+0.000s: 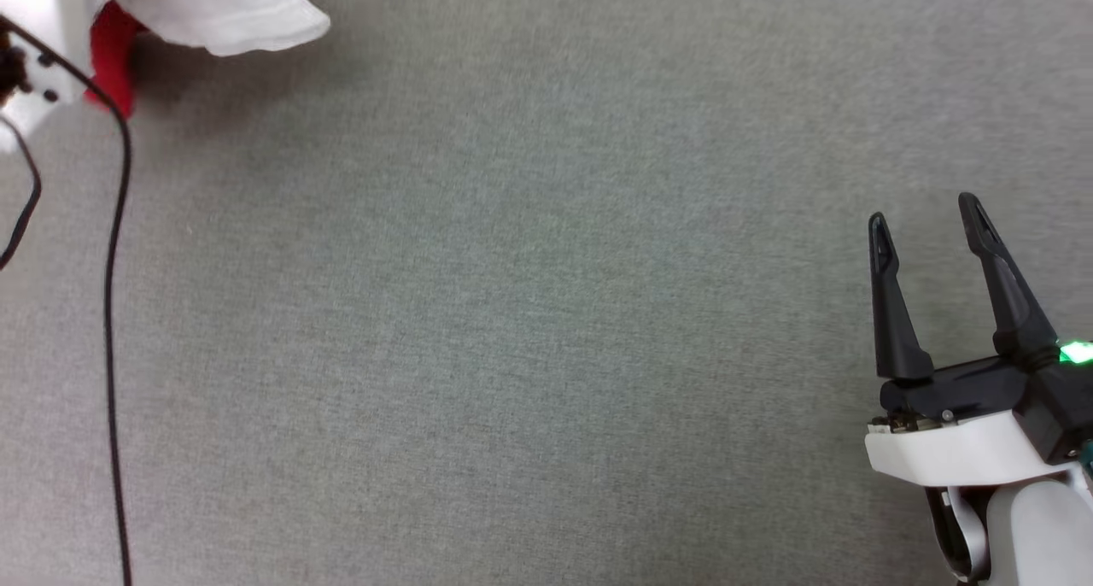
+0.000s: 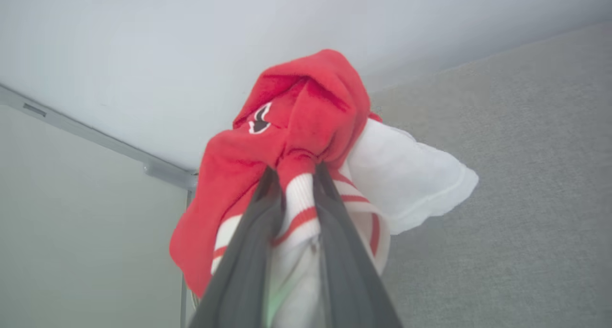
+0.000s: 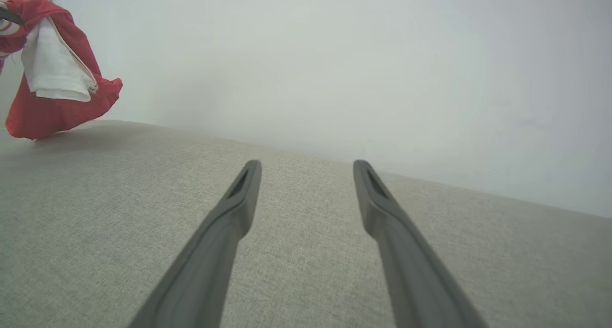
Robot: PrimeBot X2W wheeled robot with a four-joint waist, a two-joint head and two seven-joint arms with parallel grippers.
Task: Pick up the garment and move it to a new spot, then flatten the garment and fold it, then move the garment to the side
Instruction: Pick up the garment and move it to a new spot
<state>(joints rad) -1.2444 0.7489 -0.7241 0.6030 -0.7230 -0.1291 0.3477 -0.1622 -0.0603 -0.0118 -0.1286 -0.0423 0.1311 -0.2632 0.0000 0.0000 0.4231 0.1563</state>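
Table (image 1: 546,313): grey cloth top | shirt (image 2: 311,113): bunched, hanging at far left corner; placing, flattening, folding all left | left gripper (image 2: 297,171): clamped on striped trim (pickup looks done!) | right gripper (image 1: 924,208): jaws wide, empty, near right edge

I am seeing soft, even light in all three views, and nothing is looking dark. In the head view the garment (image 1: 213,14) is throwing a faint shadow onto the grey cloth (image 1: 546,313) just below it. Its white part is glowing so bright that the folds are fading away. A small green light (image 1: 1076,353) is shining on the right gripper (image 1: 924,208). In the left wrist view the left gripper's fingers (image 2: 239,270) are looking fuzzy close to the camera. In the right wrist view the fingers (image 3: 210,251) are getting blurry near the bottom edge. The pale wall (image 3: 334,55) is looking washed out, and the far edge of the cloth is looking tilted.
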